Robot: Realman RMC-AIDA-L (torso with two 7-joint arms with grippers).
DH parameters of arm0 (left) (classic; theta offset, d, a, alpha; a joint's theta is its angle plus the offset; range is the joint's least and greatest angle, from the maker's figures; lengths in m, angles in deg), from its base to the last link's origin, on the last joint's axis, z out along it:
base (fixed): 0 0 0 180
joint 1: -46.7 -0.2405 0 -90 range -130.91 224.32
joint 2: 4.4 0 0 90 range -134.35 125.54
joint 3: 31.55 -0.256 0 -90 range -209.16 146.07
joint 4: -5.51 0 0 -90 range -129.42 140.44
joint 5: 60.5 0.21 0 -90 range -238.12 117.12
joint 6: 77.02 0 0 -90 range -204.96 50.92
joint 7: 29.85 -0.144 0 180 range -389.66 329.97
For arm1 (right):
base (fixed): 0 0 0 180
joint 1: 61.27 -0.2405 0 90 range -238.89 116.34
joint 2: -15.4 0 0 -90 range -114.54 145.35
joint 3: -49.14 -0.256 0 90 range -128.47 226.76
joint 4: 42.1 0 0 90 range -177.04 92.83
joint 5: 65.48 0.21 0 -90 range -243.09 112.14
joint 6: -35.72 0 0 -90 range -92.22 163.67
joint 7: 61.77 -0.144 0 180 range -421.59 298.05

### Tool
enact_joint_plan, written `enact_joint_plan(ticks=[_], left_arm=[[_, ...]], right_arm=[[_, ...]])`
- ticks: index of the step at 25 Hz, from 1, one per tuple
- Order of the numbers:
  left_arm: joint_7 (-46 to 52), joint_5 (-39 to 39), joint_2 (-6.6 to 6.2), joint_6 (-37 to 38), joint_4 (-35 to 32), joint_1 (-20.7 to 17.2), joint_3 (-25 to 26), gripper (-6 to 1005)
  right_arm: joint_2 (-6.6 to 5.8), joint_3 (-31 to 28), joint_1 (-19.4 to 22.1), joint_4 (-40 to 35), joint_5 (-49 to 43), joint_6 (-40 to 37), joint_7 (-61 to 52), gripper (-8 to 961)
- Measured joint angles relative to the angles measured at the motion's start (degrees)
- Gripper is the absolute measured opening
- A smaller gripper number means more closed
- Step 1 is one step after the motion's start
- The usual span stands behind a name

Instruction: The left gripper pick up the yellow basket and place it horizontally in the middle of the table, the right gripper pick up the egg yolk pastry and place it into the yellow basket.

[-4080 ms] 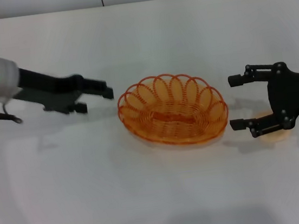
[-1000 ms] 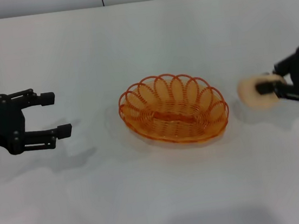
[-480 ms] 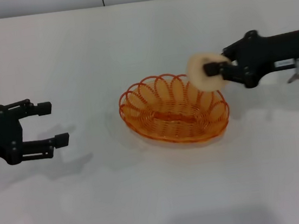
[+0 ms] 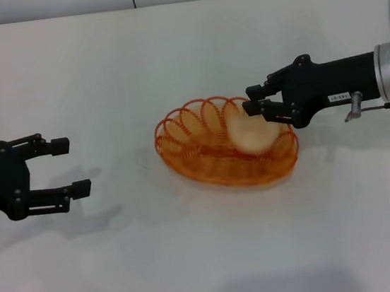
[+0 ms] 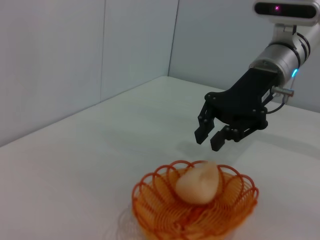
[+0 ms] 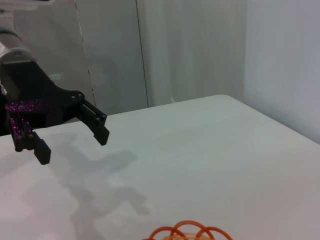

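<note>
The orange basket [image 4: 198, 161] lies flat in the middle of the table [image 4: 209, 258]. The egg yolk pastry [image 4: 250, 134] lies inside it, toward its right side. My right gripper [image 4: 253, 100] is barely open and empty, just above the basket's right rim and the pastry. The left wrist view shows that gripper [image 5: 209, 139] hovering clear above the pastry [image 5: 198, 182] in the basket [image 5: 145, 200]. My left gripper [image 4: 71, 166] is open and empty, well to the left of the basket. It also shows in the right wrist view [image 6: 73, 145], with a bit of the basket's rim [image 6: 187, 231].
Only the basket and the two arms are on the white table. A grey wall runs along the table's far edge [image 4: 177, 3].
My right gripper carried the pastry leftward from the table's right to over the basket and opened slightly; the pastry now lies in the basket. My left gripper drew back left, then held still.
</note>
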Motion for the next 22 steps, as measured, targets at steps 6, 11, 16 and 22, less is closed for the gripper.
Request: enact_joint_plan(ticks=[6, 11, 16, 22], left_arm=[[0.0, 0.1, -0.04, -0.1, 0.0, 0.3, 0.0, 862], [0.0, 0.1, -0.1, -0.2, 0.0, 0.4, 0.0, 862], [-0.1, 0.1, -0.21, -0.1, 0.0, 0.6, -0.2, 862], [0.0, 1.4, -0.32, 0.6, 0.3, 2.2, -0.4, 862]], right_arm=[[-0.16, 0.4, 0.5, 0.0, 0.4, -1.1, 0.0, 157], [-0.65, -0.9, 2.0, -0.6, 0.9, -2.3, 0.2, 460], [-1.35, -4.9, 4.0, -0.2, 0.6, -6.3, 3.6, 679], [-2.08, -8.6, 6.7, 0.4, -0.2, -11.2, 9.3, 842]])
